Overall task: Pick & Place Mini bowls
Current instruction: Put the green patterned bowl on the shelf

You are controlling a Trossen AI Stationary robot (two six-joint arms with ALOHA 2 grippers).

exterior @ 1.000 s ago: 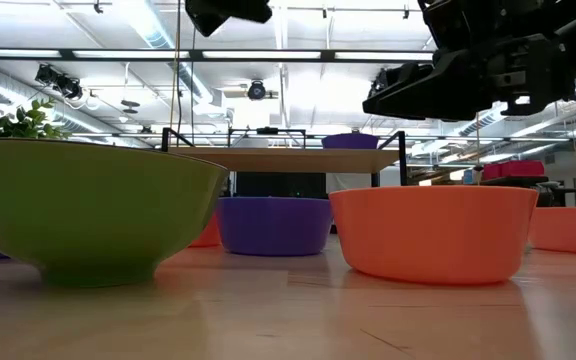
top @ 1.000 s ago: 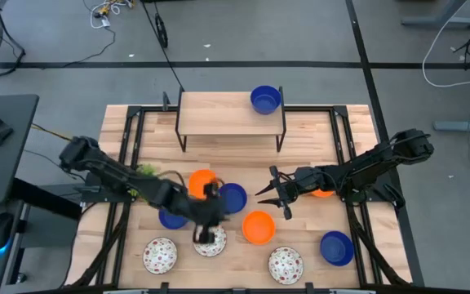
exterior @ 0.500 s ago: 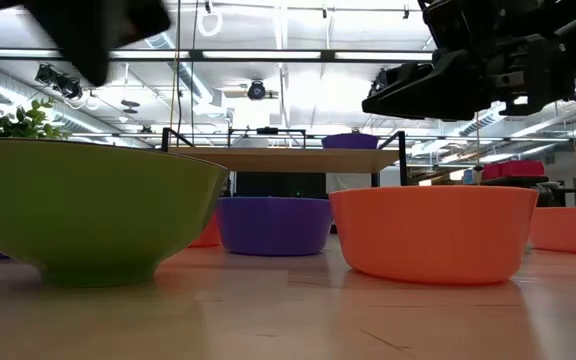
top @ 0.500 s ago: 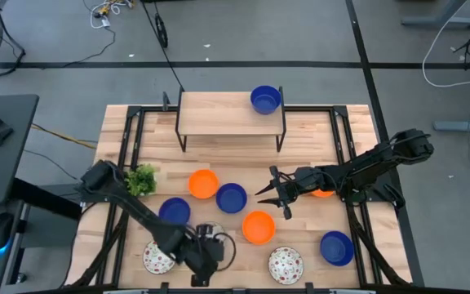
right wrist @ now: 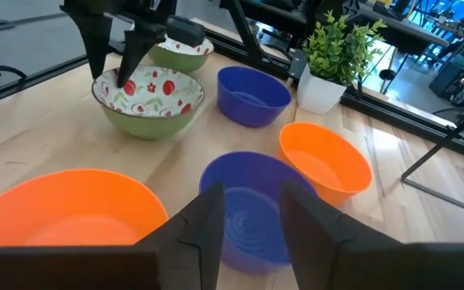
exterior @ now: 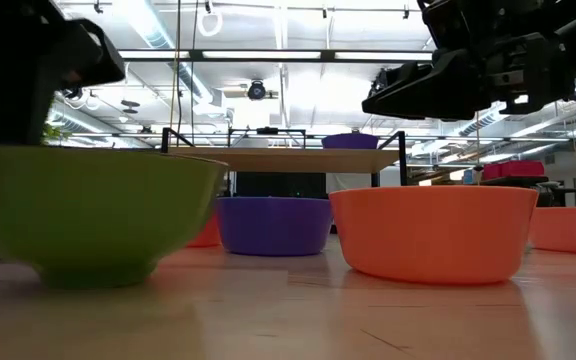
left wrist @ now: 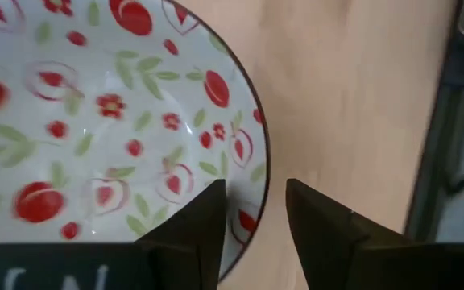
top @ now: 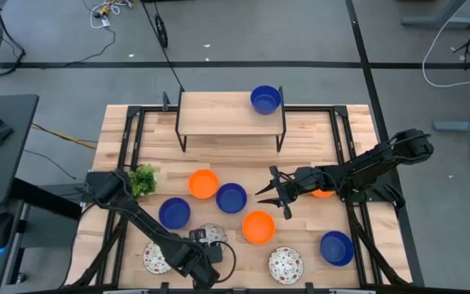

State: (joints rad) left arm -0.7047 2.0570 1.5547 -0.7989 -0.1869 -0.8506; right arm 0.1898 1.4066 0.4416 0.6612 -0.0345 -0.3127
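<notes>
My left gripper (top: pixel 202 255) is open at the near edge, pointing down over a speckled mini bowl (top: pixel 213 234) that is white inside and green outside. In the left wrist view its fingers stand on either side of the bowl's rim (left wrist: pixel 252 213), one inside and one outside, with a gap showing. The right wrist view shows that gripper (right wrist: pixel 113 76) at the bowl's (right wrist: pixel 147 93) edge. My right gripper (top: pixel 269 194) hovers open above the table's middle, beside a blue bowl (top: pixel 232 198) and an orange bowl (top: pixel 258 227). The bowls rest on their bases.
Two more speckled bowls (top: pixel 157 258) (top: pixel 285 264) sit near the front edge. Other blue bowls (top: pixel 175 212) (top: pixel 336 247) and orange bowls (top: pixel 203 184) stand around. A blue bowl (top: pixel 265 100) is on the raised wooden shelf (top: pixel 219 114). A small plant (top: pixel 143 180) stands at the left.
My left gripper has swung from the table's middle toward the near edge and come down onto the speckled bowl's rim, entering the low view from above on the left. The bowl has stayed in place. The right arm has kept still.
</notes>
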